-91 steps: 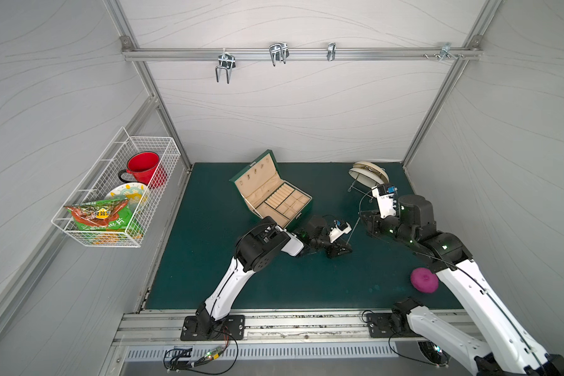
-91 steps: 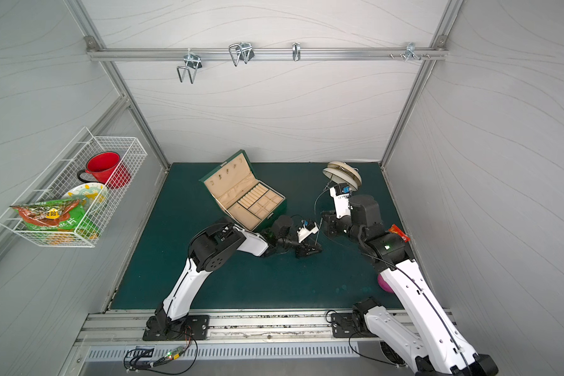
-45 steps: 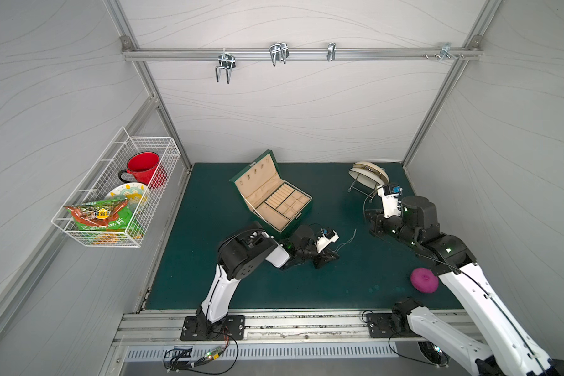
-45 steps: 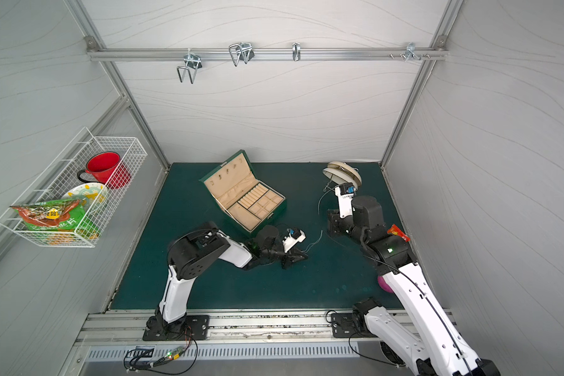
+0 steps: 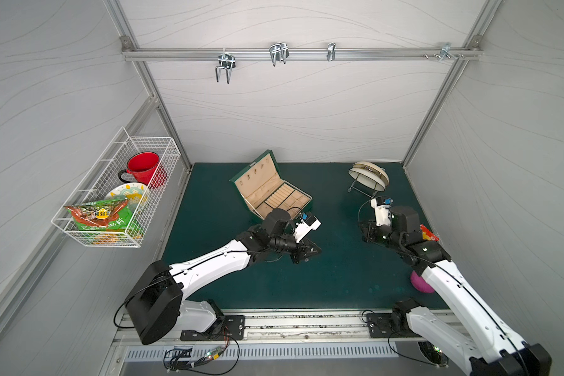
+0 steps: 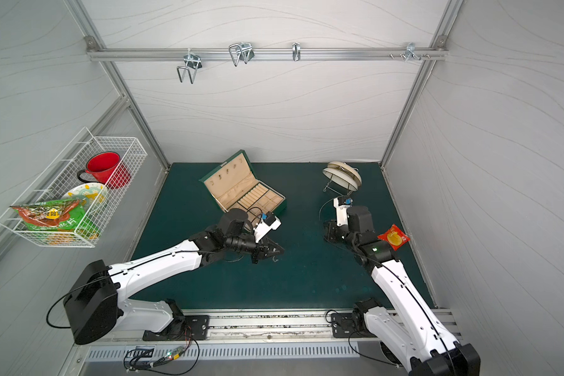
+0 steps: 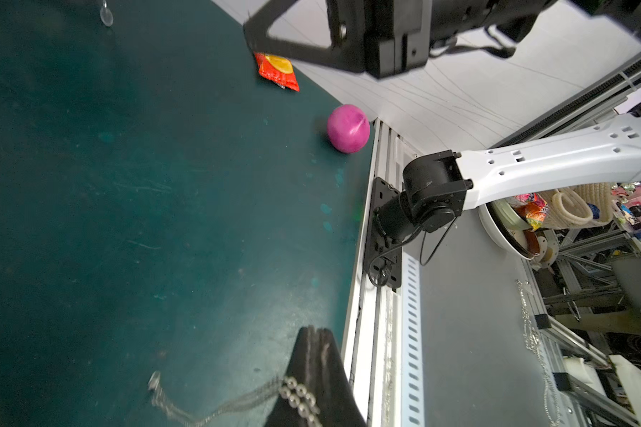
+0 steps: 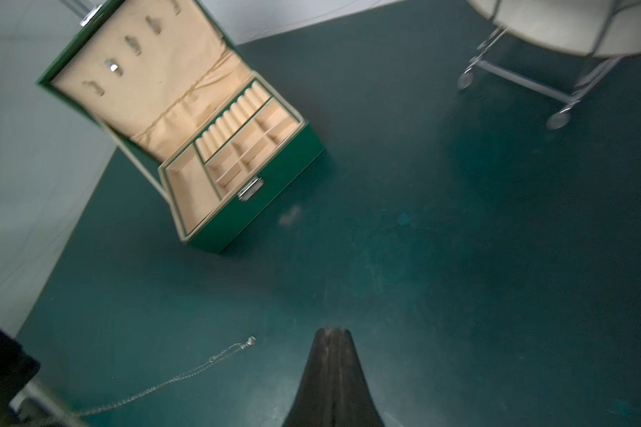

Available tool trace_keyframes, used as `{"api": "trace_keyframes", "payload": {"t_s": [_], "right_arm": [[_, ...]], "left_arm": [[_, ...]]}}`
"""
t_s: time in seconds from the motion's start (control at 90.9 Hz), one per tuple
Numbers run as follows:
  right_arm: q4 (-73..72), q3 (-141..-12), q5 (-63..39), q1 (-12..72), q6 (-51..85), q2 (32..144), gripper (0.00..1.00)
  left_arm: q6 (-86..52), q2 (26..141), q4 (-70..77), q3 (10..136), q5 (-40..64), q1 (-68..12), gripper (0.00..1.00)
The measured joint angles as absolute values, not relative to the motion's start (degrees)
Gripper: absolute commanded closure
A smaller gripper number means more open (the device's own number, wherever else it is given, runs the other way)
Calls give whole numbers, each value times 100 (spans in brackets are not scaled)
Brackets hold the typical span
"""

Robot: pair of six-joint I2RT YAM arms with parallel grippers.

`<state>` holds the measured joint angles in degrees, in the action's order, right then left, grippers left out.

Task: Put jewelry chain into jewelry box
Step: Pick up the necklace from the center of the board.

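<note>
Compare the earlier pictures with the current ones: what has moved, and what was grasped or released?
The left pincer closed on the jewelry chain and pulled to the left, away from the right pincer, the chain trailing behind it. The right pincer, shut, and the open jewelry box stayed roughly where they were.

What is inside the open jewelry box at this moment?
Only beige lining, ring rolls and bare compartments in the box; hooks in its lid. The chain is outside, pinched by the left end effector. Dividers hide some compartment floors.
</note>
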<state>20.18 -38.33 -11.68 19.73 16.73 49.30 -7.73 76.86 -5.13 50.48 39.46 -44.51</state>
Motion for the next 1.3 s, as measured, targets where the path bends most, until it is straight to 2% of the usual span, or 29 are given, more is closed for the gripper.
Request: {"api": "trace_keyframes", "payload": {"t_s": [0.055,0.121,0.187,0.33,0.638,0.869,1.09,1.2,1.299], "right_arm": [[1656,-3465,-1573,1973,1710,4842,58],[1177,-3041,-2038,1975,1728,4663,43],[648,-2663,-2440,1997,1780,4434,37],[-550,-1929,-2897,2331,1844,3811,31],[-1990,-1114,-2834,3511,1236,2869,28],[-2665,-1107,-2663,3881,1135,2895,27],[-3208,-1107,-2617,4016,1282,2945,29],[-3326,-1118,-2630,4029,1317,2987,37],[-3376,-1120,-2622,4038,1321,3124,60]], "left_arm": [[-777,7732,-982,5371,3894,-4451,100],[-801,7780,-1472,5723,3817,-4451,100],[-860,7822,-1828,5986,3800,-4451,100],[-1020,7926,-2368,6381,3907,-4451,100],[-1175,8272,-3258,7636,4582,-4633,100],[-1048,8731,-3922,8748,4862,-4952,100],[-1050,8823,-4176,8925,4978,-5155,100],[-1103,8823,-4180,8941,5024,-5240,100],[-1140,8825,-4189,9028,5057,-5293,100]]}}
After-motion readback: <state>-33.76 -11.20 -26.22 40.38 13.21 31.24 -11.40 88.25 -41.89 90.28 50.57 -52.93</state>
